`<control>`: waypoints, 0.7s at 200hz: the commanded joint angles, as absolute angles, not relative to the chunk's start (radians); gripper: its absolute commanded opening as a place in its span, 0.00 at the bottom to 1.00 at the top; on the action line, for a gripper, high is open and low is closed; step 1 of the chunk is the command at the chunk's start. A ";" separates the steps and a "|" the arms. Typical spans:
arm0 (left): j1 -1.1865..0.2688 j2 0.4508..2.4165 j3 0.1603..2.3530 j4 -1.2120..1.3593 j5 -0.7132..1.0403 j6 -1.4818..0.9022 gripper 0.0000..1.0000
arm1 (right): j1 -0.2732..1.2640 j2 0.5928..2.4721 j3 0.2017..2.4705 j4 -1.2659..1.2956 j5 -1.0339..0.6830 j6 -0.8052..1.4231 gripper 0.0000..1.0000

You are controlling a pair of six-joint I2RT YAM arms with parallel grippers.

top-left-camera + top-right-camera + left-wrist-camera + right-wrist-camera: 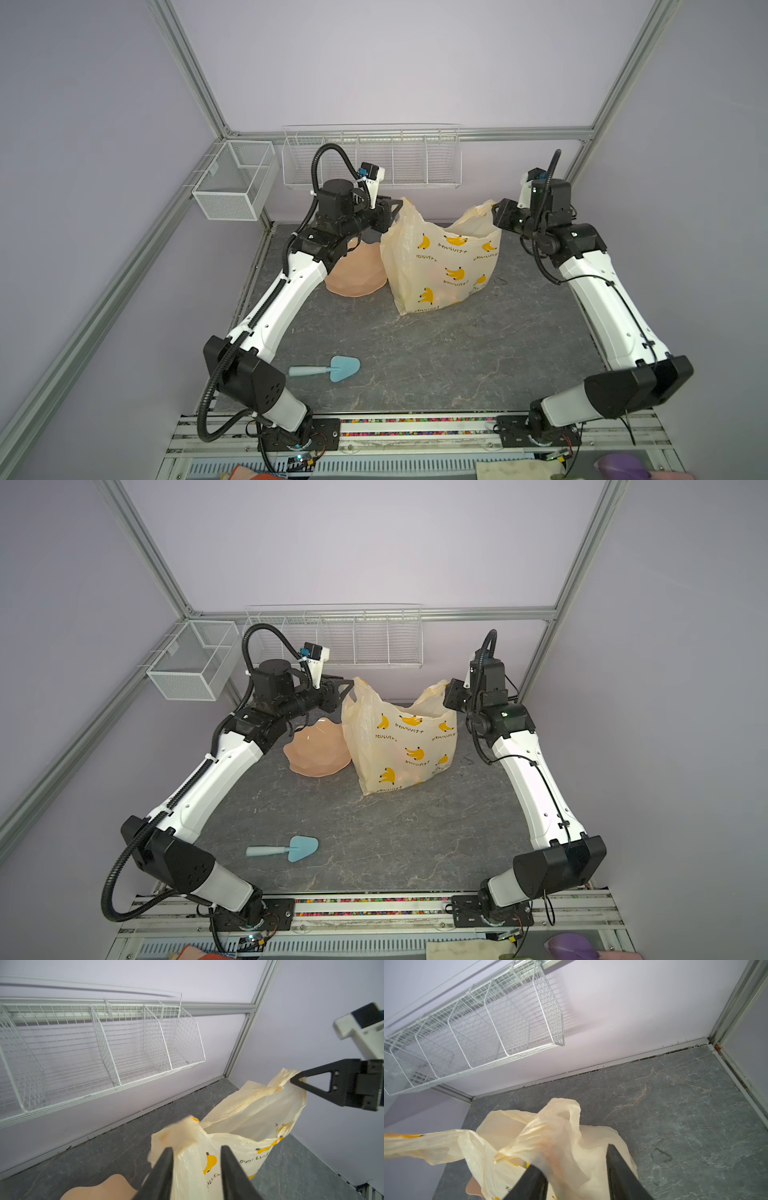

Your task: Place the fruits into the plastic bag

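on the plastic bag before me i read small dark print, かわいいバナナ, in both top views. it repeats across the front, clearest toward twelve o'clock.

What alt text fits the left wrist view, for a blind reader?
A cream banana-print plastic bag stands open on a grey table, one handle just ahead of the open left tool, the other at the right tool.

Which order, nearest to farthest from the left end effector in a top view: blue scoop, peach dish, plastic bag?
1. plastic bag: its handle loop sits right at the left end effector.
2. peach dish: left of the bag, partly under the left arm.
3. blue scoop: far off, near the table's front edge.
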State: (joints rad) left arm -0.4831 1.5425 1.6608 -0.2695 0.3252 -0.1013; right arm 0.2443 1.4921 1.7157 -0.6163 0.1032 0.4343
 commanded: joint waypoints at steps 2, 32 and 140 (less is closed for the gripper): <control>-0.479 1.443 1.633 -0.207 0.349 -0.150 0.69 | 0.235 1.451 1.740 -0.641 0.092 0.419 0.69; -0.479 1.333 1.572 -0.223 0.290 -0.166 0.89 | 0.212 1.414 1.747 -0.675 0.084 0.382 0.95; -0.399 0.890 0.976 -0.345 -0.349 -0.261 0.99 | 0.009 1.005 1.055 -0.533 0.181 0.256 0.88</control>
